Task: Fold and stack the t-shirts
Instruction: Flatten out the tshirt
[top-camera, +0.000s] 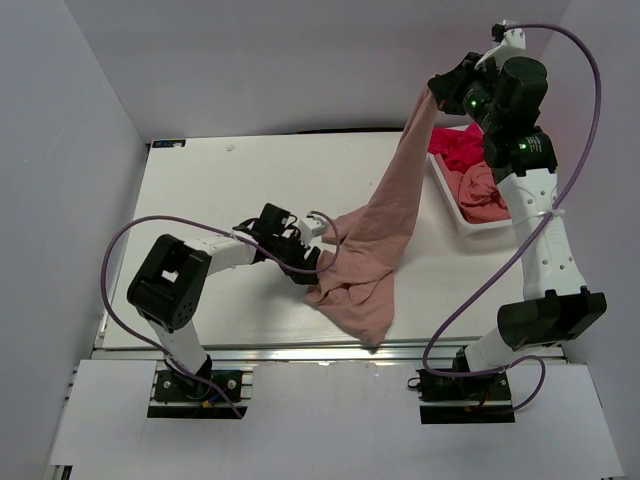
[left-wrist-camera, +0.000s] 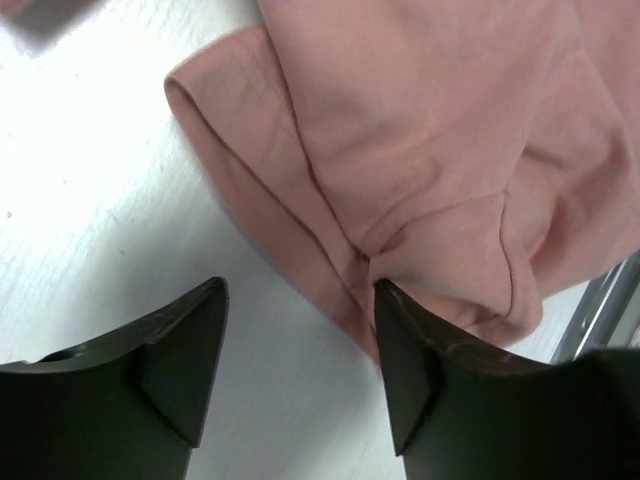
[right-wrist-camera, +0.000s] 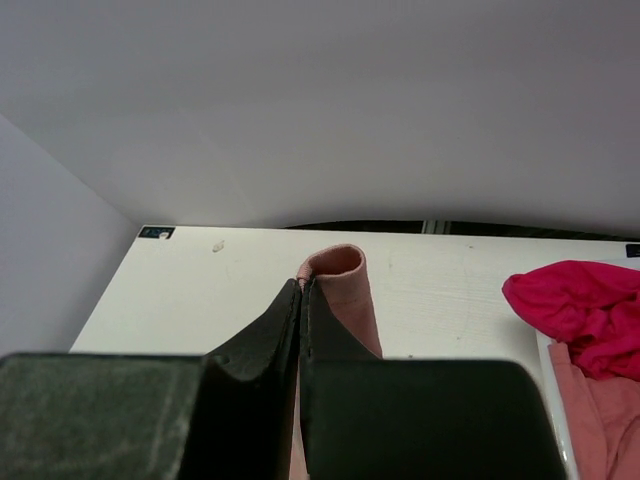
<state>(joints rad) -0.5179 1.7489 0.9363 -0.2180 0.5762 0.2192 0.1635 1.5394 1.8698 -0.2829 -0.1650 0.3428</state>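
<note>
- Right tool (right-wrist-camera: 303, 285): clamped shut on top edge of salmon-pink t-shirt (top-camera: 385, 230), held high by the back wall
- Rest of that t-shirt: hung taut, lower end crumpled on the surface (top-camera: 220, 200) near its front edge
- Left tool (left-wrist-camera: 300, 288): jaws apart, low over the crumpled end, one finger touching cloth, nothing gripped
- White basket (top-camera: 445, 197): held magenta t-shirt (top-camera: 455, 150) and second pink t-shirt (top-camera: 480, 195), both unfolded
- Progress, as judged: nothing folded, no stack begun

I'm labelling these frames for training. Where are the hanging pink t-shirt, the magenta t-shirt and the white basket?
hanging pink t-shirt (top-camera: 385, 228): top view, middle of the draped cloth.
magenta t-shirt (top-camera: 457, 150): top view, its bunched cloth.
white basket (top-camera: 446, 197): top view, left wall.
</note>
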